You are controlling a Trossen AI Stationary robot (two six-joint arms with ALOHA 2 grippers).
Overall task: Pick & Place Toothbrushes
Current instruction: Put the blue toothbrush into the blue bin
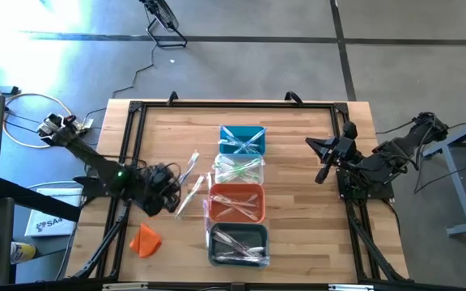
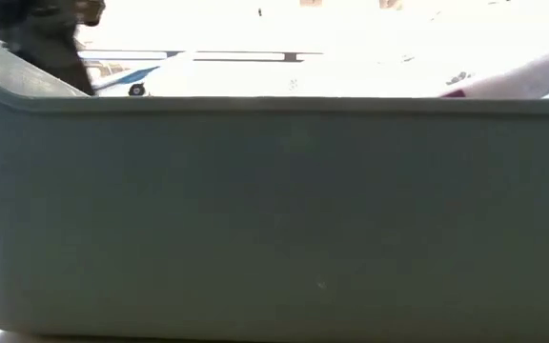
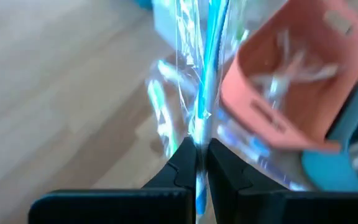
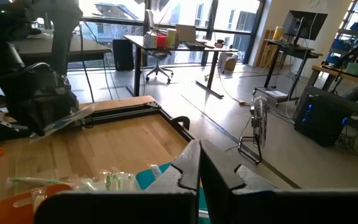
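Left gripper (image 3: pixel 197 163) is clamped on a wrapped blue toothbrush (image 3: pixel 209 81), fingers (image 3: pixel 182 165) nearly together on the crinkly clear wrapper, raised above the table just left of the bin column. Loose toothbrushes (image 1: pixel 189 182) lie on the wood beside it, next to the clear bin (image 1: pixel 239 170) and orange bin (image 1: pixel 236 202). Bins run in a line down the table middle: teal bin (image 1: pixel 242 140) farthest, then clear, orange, grey bin (image 1: pixel 237 243) nearest; each has toothbrushes inside. Orange lump (image 1: pixel 146 240) sits near the front left of the table (image 1: pixel 298 234), apart from the bins. Right gripper (image 4: pixel 199 163) is closed and empty, parked above the table's right side, well apart from the bins. Low view is almost fully blocked by the grey bin's wall.
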